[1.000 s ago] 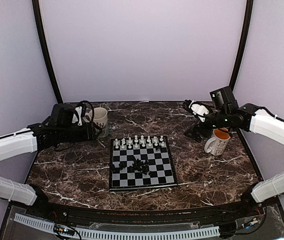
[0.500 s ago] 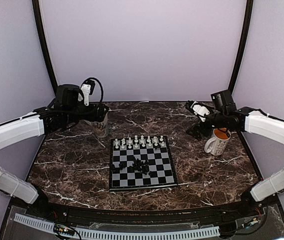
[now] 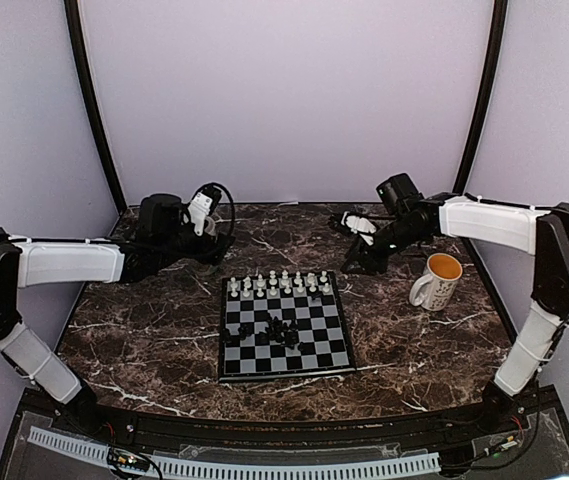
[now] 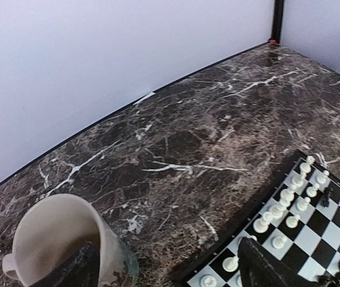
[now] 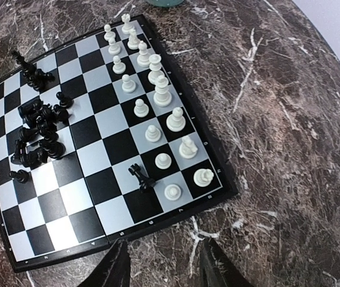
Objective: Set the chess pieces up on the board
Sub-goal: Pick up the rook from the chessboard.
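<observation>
As the arms stand: both reach over the far half of the dark marble tabletop (image 3: 134, 345), the left arm toward its far-left part and the right arm toward its far-right part.
Board (image 3: 286, 352): lies flat at the middle of the tabletop, square with its edges.
White pieces (image 3: 284, 283): upright in two rows along the board's far edge.
Black pieces (image 3: 264, 332): a loose jumble across the middle of the board, thinner toward its left edge, several of them tipped over.
Stray black piece (image 5: 141, 176): lies on its side among the white rows, near the board's far-right corner.
Left gripper (image 4: 164, 263): released, its fingers spread wide and grasping nothing. One finger (image 4: 74, 272) is at the mouth of the beige mug and the other is over the board's far-left corner.
Beige mug (image 4: 50, 233): on the tabletop just off the board's far-left corner. Whether the finger touches it cannot be told.
Right gripper (image 5: 164, 274): jaws parted with only bare marble between them, nothing grasped, just off the board's edge near its far-right corner.
White mug (image 3: 436, 282): orange inside, upright, handle turned toward the board, between the board's right edge and the tabletop's right edge.
</observation>
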Action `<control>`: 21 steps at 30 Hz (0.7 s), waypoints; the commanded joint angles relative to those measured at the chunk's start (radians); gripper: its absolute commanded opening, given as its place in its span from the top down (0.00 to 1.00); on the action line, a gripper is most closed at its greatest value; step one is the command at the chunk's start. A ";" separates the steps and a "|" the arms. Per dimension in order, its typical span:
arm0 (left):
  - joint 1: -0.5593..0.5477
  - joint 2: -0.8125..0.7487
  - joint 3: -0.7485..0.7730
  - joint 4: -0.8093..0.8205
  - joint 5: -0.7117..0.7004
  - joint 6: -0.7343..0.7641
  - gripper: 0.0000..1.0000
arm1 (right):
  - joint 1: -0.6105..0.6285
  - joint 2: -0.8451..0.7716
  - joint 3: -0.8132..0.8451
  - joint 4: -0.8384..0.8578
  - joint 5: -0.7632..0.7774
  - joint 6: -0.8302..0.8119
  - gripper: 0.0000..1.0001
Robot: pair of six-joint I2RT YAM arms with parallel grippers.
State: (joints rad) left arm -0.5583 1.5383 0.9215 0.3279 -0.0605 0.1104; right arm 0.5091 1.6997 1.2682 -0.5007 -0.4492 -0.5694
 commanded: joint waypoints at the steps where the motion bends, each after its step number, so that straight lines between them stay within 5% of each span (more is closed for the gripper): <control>1: 0.005 -0.134 0.009 0.062 0.198 -0.012 0.19 | 0.054 0.082 0.089 -0.127 -0.016 -0.117 0.61; 9: 0.006 -0.098 0.163 -0.171 0.161 -0.133 0.18 | 0.149 0.120 0.051 -0.088 0.057 -0.142 0.61; 13: 0.007 -0.072 0.254 -0.299 0.193 -0.234 0.27 | 0.151 0.155 0.085 -0.101 0.114 -0.172 0.64; 21: 0.007 -0.051 0.256 -0.306 0.198 -0.254 0.30 | 0.151 0.214 0.118 -0.090 0.199 -0.236 0.67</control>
State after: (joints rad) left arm -0.5564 1.4849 1.1702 0.0601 0.1234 -0.1150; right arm 0.6605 1.8946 1.3396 -0.5930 -0.2897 -0.7609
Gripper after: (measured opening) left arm 0.702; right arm 0.332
